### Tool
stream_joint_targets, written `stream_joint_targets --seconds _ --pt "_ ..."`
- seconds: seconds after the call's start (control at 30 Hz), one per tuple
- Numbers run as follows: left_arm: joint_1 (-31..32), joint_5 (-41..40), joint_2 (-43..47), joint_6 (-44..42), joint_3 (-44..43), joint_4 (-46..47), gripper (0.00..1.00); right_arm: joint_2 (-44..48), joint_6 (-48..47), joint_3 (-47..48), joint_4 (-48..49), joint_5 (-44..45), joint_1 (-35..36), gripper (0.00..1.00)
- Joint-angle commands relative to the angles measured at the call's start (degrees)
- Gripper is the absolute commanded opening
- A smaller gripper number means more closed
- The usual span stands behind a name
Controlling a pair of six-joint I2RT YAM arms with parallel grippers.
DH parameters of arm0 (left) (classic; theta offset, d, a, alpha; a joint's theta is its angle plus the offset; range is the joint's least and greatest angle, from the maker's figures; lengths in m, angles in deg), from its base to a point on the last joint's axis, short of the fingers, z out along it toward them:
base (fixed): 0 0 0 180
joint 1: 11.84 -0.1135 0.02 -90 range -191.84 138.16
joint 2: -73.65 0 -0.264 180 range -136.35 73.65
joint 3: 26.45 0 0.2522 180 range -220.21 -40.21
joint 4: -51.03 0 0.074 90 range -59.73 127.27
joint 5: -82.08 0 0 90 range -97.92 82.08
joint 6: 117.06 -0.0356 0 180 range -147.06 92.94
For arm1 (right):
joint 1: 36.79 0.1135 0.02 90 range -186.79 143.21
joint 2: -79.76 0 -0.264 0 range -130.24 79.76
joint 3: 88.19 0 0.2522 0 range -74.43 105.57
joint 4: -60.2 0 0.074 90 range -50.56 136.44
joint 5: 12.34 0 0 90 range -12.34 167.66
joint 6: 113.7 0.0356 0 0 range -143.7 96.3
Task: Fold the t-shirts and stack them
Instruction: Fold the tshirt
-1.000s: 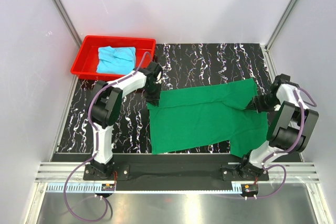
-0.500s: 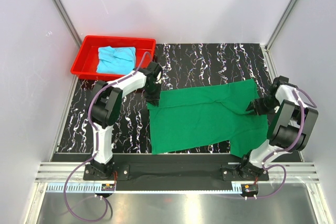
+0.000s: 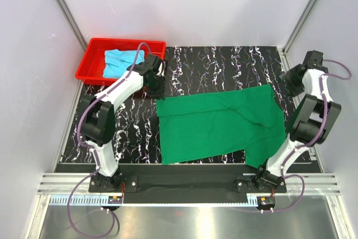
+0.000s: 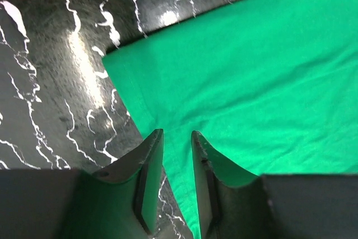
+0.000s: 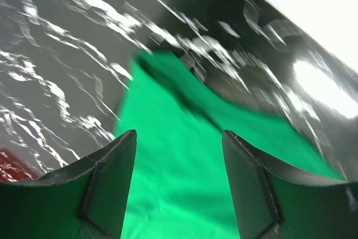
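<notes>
left gripper (image 4: 176,136), barely parted and empty, hangs near the far left corner of the green t-shirt (image 3: 218,124), spread on the table (image 3: 224,62); right gripper (image 5: 179,136), wide apart, empty, near the far right corner; blue t-shirt (image 3: 118,61) in red tray (image 3: 91,60).

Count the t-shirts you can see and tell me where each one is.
2. The dark green t-shirt lies spread out on the black marbled table between the arms. The light blue t-shirt sits bunched in the red tray at far left. Another could be hidden beneath it.
</notes>
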Motion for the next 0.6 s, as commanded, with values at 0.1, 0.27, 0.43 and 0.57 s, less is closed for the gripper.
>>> stream_joint_targets --seconds 0.1,0.27,0.43,0.57 --pt "-0.5 3.3 -3.6 1.0 -1.0 2.8 0.31 -10.6 -9.6 8.0 7.9 -12.4 0.4 0.69" --pt "-0.5 3.3 -5.1 0.8 -0.3 3.6 0.29 -13.2 -12.3 9.6 9.3 -15.0 0.4 0.69" --pt "-0.5 3.8 -6.8 0.8 0.7 4.4 0.29 -16.9 -15.9 14.2 7.1 -14.7 0.4 0.56" --pt "-0.4 4.3 -7.8 1.2 1.4 5.1 0.29 -19.0 -16.0 16.3 7.4 -16.7 0.4 0.52"
